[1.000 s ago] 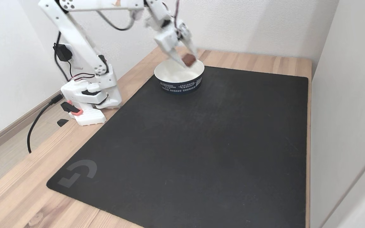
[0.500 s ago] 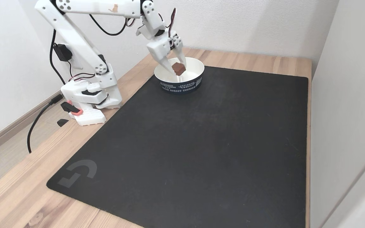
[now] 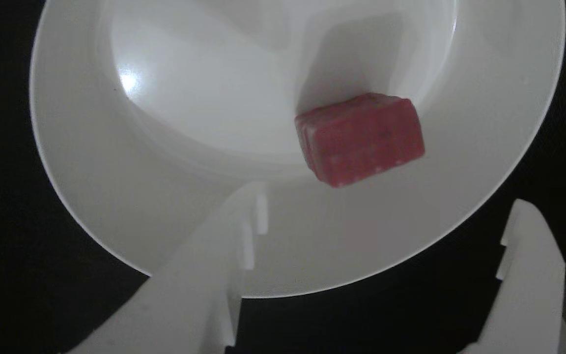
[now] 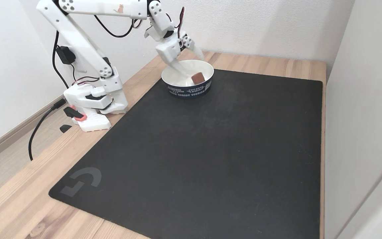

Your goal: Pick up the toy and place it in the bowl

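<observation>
Other view: the toy, a dark-red speckled block, lies inside the bowl on the sloping white wall near the floor, casting a shadow behind it. The gripper is spread wide, its two white fingers well apart at the bottom of the picture and touching nothing; the toy sits free of both.

In the fixed view the toy shows as a brown-red chunk resting within the bowl, toward its right side, while the gripper hangs above the rim with jaws apart. The bowl stands at the far corner of the black mat on the wooden counter.

By my reading, pick-up and placement are both finished: the toy is released and in the bowl. All that seems left is lifting the arm clear without clipping the rim.
</observation>
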`<state>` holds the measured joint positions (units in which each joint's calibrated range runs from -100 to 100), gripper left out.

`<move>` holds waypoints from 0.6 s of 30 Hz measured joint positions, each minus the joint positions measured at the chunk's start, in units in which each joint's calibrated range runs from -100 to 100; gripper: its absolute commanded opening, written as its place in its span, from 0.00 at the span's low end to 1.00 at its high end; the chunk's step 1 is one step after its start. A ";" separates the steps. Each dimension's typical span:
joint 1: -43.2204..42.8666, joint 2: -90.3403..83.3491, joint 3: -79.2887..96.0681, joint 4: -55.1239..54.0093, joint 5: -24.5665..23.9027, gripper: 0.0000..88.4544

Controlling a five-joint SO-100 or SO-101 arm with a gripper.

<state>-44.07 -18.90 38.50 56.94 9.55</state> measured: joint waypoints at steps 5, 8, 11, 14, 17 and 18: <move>3.83 0.00 -0.38 -3.04 0.21 0.12; 11.65 0.00 -6.14 -3.29 0.00 0.04; 15.40 0.08 -10.58 -3.29 0.26 0.02; 23.39 -0.25 -15.87 -3.29 0.05 0.02; 28.71 -1.50 -16.06 -3.29 0.21 0.02; 32.79 -3.16 -13.70 -3.21 0.10 0.02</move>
<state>-11.28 -22.06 24.80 53.74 9.65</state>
